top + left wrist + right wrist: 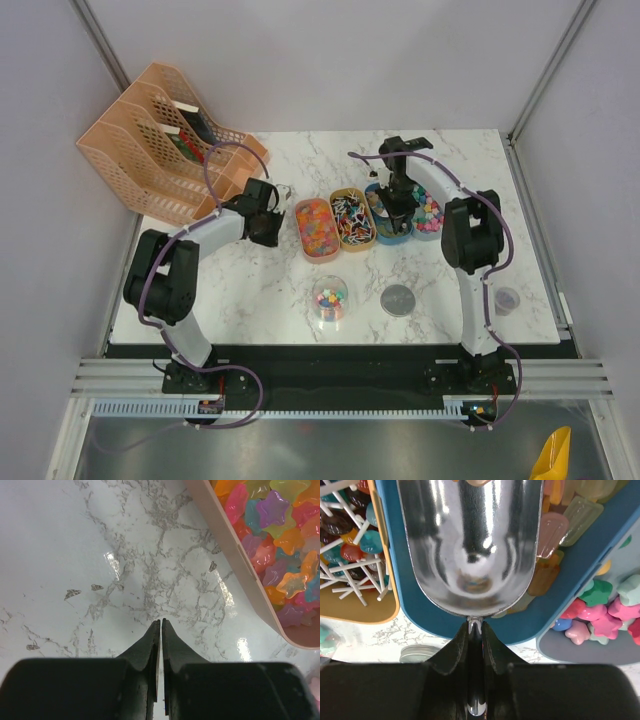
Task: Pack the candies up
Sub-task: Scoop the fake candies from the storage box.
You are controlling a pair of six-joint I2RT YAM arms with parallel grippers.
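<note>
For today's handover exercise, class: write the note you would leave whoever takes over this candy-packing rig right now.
Grippers: left gripper shut and empty above the bare table, beside the pink tray of star candies. The right gripper is shut on the handle of a metal scoop held over the blue tray.
Things: the jar stands open, nearer the arms than the trays, with its lid lying beside it.
Done: some candies are in the jar.
Left: scoop in more, then probably fit the lid.

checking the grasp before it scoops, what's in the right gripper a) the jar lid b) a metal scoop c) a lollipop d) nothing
b: the right gripper is shut on the handle of the metal scoop, whose bowl sits over the blue tray
</note>
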